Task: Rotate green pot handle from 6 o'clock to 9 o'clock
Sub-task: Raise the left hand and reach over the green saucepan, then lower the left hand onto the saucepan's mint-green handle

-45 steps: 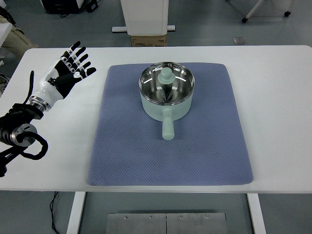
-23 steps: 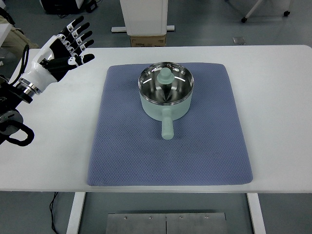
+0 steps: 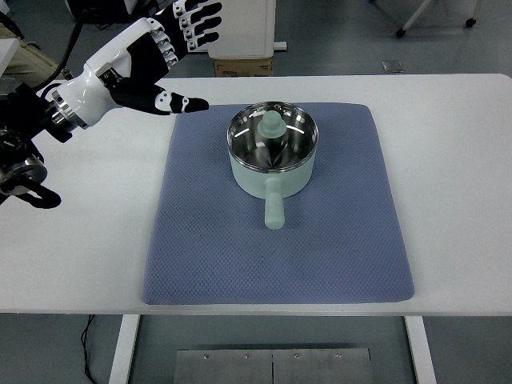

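Note:
A pale green pot (image 3: 273,158) with a glass lid and green knob sits on the upper middle of a blue mat (image 3: 280,232). Its handle (image 3: 274,206) points toward the near edge, at 6 o'clock. My left hand (image 3: 172,48) is raised at the upper left, up and left of the pot and clear of it. Its fingers are spread and hold nothing. The right arm does not show.
The mat lies on a white table (image 3: 456,144). Beyond the far edge stand a white cabinet base (image 3: 236,24) and a cardboard box (image 3: 242,66).
The left hand has risen and swung right and toward the far side, from over the table's left part to near the mat's far left corner. The pot has not moved.

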`<action>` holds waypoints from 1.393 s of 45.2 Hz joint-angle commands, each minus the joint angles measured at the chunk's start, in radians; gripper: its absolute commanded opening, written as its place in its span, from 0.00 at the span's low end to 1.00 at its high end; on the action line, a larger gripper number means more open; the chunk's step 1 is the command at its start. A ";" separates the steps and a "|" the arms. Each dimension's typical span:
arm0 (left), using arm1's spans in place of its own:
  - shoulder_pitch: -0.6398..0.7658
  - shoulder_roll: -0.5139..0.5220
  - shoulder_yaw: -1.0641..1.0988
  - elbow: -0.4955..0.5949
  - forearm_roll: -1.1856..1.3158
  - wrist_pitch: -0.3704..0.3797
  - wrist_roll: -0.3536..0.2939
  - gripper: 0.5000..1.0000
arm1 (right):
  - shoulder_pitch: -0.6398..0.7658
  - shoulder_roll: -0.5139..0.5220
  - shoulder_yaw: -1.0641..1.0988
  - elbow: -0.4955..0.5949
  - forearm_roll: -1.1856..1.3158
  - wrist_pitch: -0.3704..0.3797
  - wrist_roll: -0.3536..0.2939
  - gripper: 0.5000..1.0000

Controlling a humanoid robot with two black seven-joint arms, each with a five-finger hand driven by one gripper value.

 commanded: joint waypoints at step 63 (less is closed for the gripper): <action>-0.137 -0.186 0.044 -0.147 0.558 -0.261 0.012 1.00 | -0.001 0.000 0.000 0.000 0.000 0.000 0.000 1.00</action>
